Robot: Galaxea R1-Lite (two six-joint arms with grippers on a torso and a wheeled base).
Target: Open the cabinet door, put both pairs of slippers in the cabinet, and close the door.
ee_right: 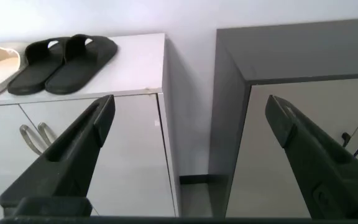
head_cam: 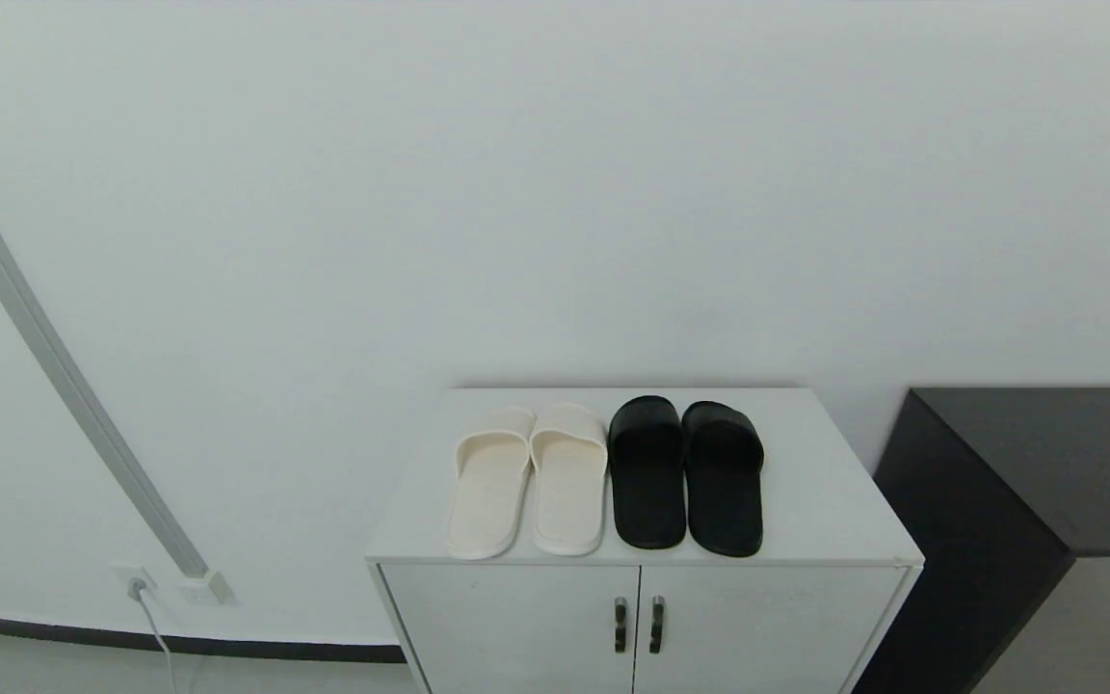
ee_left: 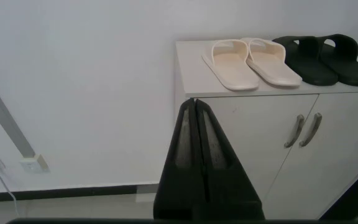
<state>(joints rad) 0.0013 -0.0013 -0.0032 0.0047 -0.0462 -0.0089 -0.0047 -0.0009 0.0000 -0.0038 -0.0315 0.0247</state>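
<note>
A white cabinet (head_cam: 834,501) stands against the wall with both doors shut and two dark handles (head_cam: 638,624) at the middle seam. On its top lie a cream pair of slippers (head_cam: 528,479) to the left and a black pair of slippers (head_cam: 687,474) to the right, side by side. My left gripper (ee_left: 196,107) is shut, held low in front of the cabinet's left side, apart from the cabinet door (ee_left: 253,140). My right gripper (ee_right: 191,107) is open, its fingers (ee_right: 92,134) wide, low before the cabinet's right edge (ee_right: 164,124); the black slippers (ee_right: 64,56) lie above it.
A dark cabinet (head_cam: 998,501) stands close to the right of the white one, with a narrow gap (ee_right: 191,124) between them. A grey conduit (head_cam: 54,357) runs down the wall at left to a socket (head_cam: 136,581) with a cable plugged in.
</note>
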